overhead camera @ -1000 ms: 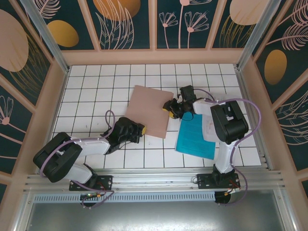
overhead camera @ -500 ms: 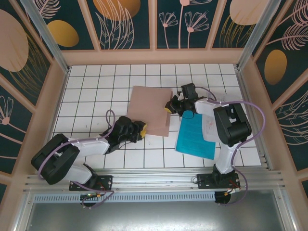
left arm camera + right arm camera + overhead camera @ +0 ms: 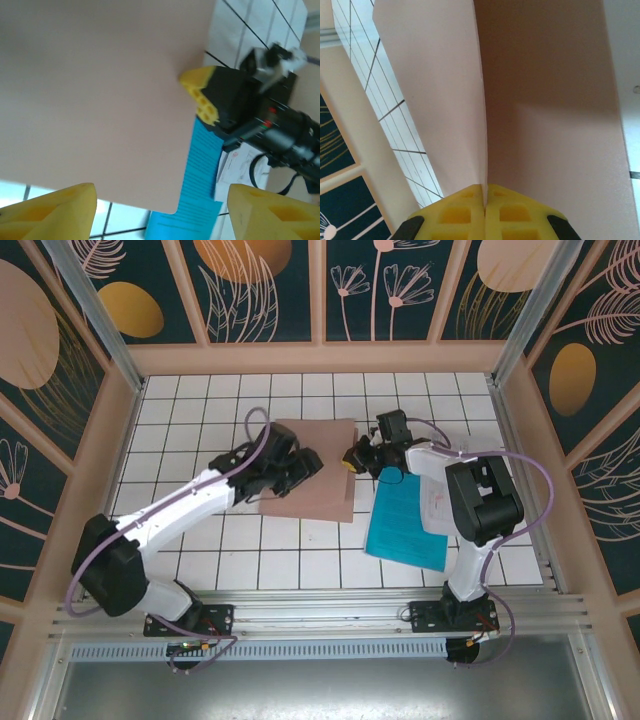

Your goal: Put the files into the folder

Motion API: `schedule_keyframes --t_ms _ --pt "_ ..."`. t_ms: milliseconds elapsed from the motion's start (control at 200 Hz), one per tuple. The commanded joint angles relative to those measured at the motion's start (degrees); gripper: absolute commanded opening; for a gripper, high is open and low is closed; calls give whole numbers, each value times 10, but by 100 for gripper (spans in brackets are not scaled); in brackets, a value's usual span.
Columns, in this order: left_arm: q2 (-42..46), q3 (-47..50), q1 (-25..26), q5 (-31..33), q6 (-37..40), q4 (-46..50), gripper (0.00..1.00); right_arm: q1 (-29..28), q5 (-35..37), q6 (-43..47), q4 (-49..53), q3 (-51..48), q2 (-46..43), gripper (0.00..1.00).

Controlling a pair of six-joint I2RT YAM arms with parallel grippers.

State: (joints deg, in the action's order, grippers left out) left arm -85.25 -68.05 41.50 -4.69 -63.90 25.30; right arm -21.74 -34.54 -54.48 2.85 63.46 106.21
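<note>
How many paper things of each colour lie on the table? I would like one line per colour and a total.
pinkish-brown folder: 1
teal-blue sheet: 1
white printed sheets: at least 1, partly covered, exact number unclear
Total: at least 3

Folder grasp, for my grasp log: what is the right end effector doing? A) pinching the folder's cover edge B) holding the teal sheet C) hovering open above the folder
A: in the right wrist view the right end effector is shut on a thin edge of the folder.
</note>
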Motion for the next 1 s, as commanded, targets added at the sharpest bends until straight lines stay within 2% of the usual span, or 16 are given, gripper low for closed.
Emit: schedule_keyframes --t_ms 0,215,380,505,691,851,901,991 --pt "-49 -72 26 20 204 102 70 -2 8 -13 32 32 -18 0" --pt "-176 -224 87 105 321 170 71 -4 -2 -21 60 61 -8 0" --pt "-271 -322 131 245 351 241 72 -5 -6 -26 63 68 -9 0" --pt "-307 -341 148 334 361 281 71 -5 -10 -27 65 74 -8 0" --pt "-327 -320 161 379 381 275 64 -5 -15 -27 67 78 -4 0" --pt "-337 -309 162 395 388 267 46 -5 -18 -29 69 78 -4 0" --pt "-334 -307 162 399 387 264 37 -5 -19 -30 69 78 -5 0" --pt "-327 -302 162 403 387 260 13 -5 -21 -29 68 77 -5 0"
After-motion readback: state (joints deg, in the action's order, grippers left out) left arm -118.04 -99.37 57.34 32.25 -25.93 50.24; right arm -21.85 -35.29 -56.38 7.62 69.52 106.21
